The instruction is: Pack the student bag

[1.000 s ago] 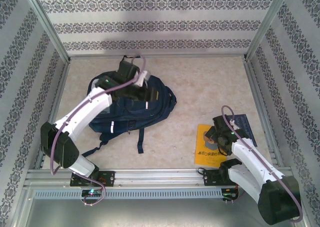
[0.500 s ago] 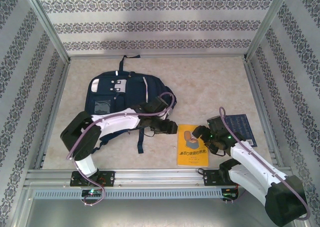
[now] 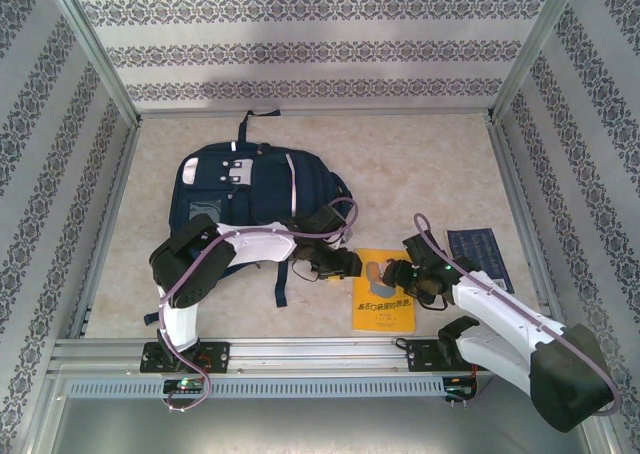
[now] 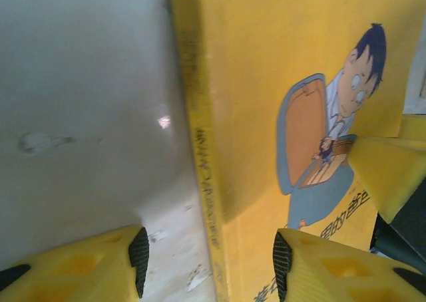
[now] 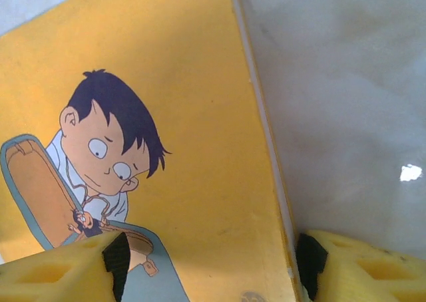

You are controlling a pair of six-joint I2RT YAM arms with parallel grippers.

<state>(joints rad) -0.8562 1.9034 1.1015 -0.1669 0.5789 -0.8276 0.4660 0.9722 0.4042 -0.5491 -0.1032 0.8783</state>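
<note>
Beige tabletop (image 3: 420,164), patterned walls, both arms down at the yellow book (image 3: 383,309).
Student bag (image 3: 250,189) lies flat on the far-left side w/ the book off its near-right corner. L gripper (image 4: 210,259) has jaws apart, straddling the spine edge; R gripper (image 5: 210,262) is spread too, over the opposite edge. Blue book (image 3: 480,252) sits further right.

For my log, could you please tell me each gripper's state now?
Left gripper: open astride the spine of the yellow cartoon-cover book, holding nothing.
Right gripper: open astride that book's other edge, holding nothing.
</note>
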